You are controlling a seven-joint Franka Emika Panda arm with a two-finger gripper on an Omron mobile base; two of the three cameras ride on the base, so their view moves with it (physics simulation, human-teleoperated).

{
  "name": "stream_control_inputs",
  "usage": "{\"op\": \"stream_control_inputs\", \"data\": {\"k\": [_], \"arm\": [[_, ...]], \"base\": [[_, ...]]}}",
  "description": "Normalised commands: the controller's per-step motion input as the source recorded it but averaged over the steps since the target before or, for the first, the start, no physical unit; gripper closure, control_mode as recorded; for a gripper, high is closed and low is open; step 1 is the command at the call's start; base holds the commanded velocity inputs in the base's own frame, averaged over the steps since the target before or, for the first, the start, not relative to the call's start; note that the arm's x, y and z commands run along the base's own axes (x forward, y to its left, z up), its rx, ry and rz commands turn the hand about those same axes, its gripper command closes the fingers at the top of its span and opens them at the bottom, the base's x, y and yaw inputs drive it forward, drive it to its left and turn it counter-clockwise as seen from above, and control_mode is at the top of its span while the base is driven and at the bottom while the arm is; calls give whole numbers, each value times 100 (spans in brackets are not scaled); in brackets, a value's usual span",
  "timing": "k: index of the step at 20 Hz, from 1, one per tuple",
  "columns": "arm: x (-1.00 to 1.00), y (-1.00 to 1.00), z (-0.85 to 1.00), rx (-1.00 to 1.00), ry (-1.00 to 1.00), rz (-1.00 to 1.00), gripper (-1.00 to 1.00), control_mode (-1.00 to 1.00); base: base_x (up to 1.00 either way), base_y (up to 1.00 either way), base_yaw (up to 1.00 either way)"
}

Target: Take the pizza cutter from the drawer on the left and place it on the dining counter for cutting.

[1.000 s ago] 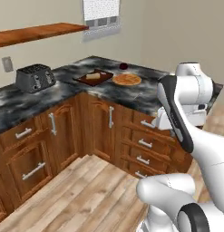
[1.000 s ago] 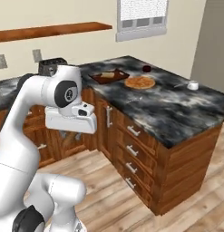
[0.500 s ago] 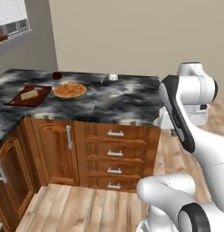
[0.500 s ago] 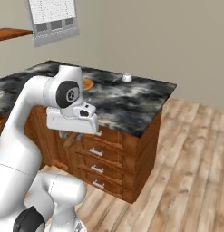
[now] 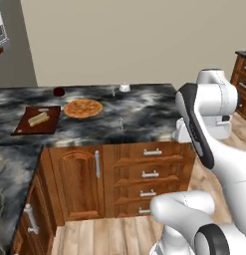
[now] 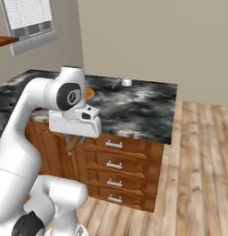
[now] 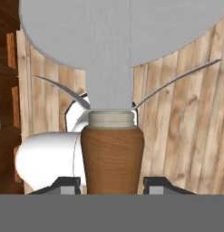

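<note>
We see the dining counter (image 5: 144, 112) spread wide ahead, with a pizza (image 5: 82, 108) and a cutting board (image 5: 37, 120) on it. Our gripper (image 7: 112, 183) is clamped on the pizza cutter (image 7: 112, 90), brown handle between the fingers, above the wood floor (image 7: 186, 131).

No readable text anywhere.

Matt grey metal wheel and smooth brown wooden handle of the pizza cutter (image 7: 112, 136).
</note>
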Motion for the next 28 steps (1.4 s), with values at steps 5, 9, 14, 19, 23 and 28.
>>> {"op": "stream_control_inputs", "data": {"k": [5,9,14,19,23,28], "arm": [[0,0,0,0,0,0,100,100],[0,0,0,0,0,0,100,100],[0,0,0,0,0,0,100,100],[0,0,0,0,0,0,100,100],[0,0,0,0,0,0,100,100],[0,0,0,0,0,0,100,100]], "base": [[58,82,-24],[76,41,-18],[64,50,-15],[43,37,-9],[47,16,-2],[55,14,0]]}}
